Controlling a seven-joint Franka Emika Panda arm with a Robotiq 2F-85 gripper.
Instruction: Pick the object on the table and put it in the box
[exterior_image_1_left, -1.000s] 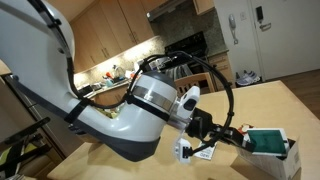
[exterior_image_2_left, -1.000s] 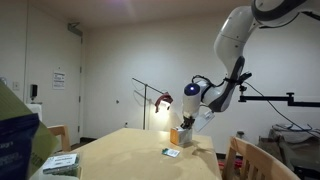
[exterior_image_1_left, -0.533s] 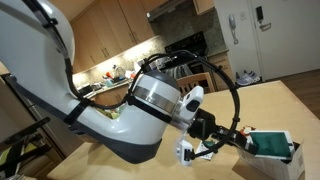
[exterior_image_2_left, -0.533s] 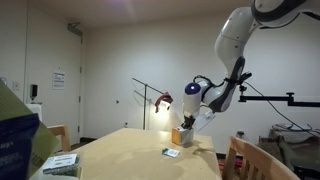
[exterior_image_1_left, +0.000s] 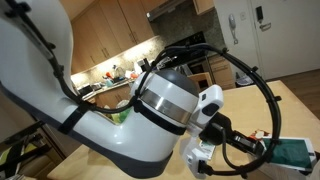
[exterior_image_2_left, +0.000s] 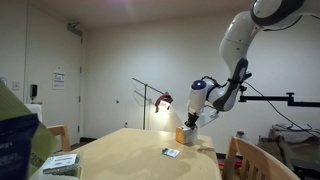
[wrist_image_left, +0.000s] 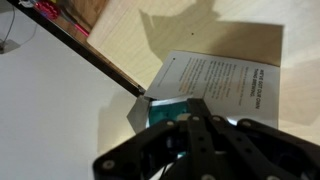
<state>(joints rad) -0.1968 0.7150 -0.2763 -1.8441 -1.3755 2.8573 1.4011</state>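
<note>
Dark teal-green flat rectangular packet with a pale border (wrist_image_left: 162, 110) hangs pinched at the tips of the pincer, clear of the desk and just at a corner of the carton. The hazards run from the big things down.

The bulky white robot arm (exterior_image_1_left: 100, 130) fills most of an exterior view and hides much of the work area. A broad swing of its wrist could, I judge, bump the carton and shift the target.

The pale wooden desk (wrist_image_left: 230, 25) ends at a dark edge, with a white surface beyond it in the wrist view. A packet let go too far that way would likely miss the carton and go over the edge.

The white rectangular cardboard carton with printed text (wrist_image_left: 225, 80) shows a flat printed face, and its open top is visible under the packet. If the packet catches on the rim, a release here would leave the packet lying on top, not inside.

The black pincer (wrist_image_left: 192, 108) is fully closed on the packet and grips only a thin margin. So slim a hold may let the packet pivot or slip out early.

Another small flat packet (exterior_image_2_left: 171, 152) lies on the desk near the arm's end. Its print is too small to read, and a low pass could knock it.
</note>
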